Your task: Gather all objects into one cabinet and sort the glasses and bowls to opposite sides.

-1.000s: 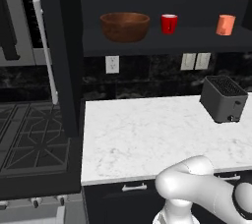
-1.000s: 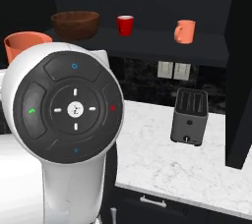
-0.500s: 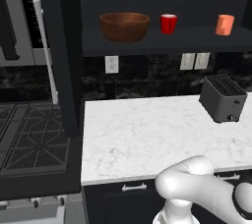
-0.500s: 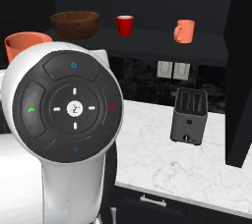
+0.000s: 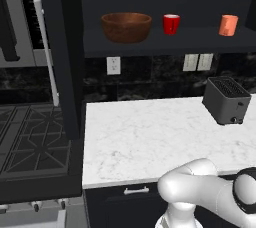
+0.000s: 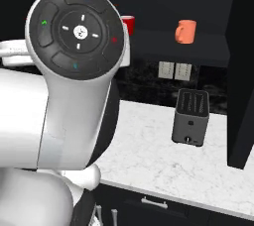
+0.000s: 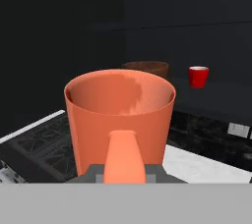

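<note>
Between the gripper's (image 7: 120, 176) closed fingers a salmon-orange cup (image 7: 119, 115) is held upright by its handle. On the cabinet shelf (image 5: 150, 42) the wooden bowl (image 5: 126, 26), red cup (image 5: 171, 24) and second salmon-orange cup (image 5: 228, 25) are lined up.

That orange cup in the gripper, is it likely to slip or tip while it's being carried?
Probably not much. The salmon-orange cup looks rigid and sits upright, and the gripper appears shut on its handle. The glossy surface could be slippery, and a handle-only hold might let it swing.

Salmon-orange cup (image 7: 119, 120), red cup (image 5: 171, 24), brown bowl (image 5: 126, 26) (marbled white counter (image 5: 150, 142)).
</note>
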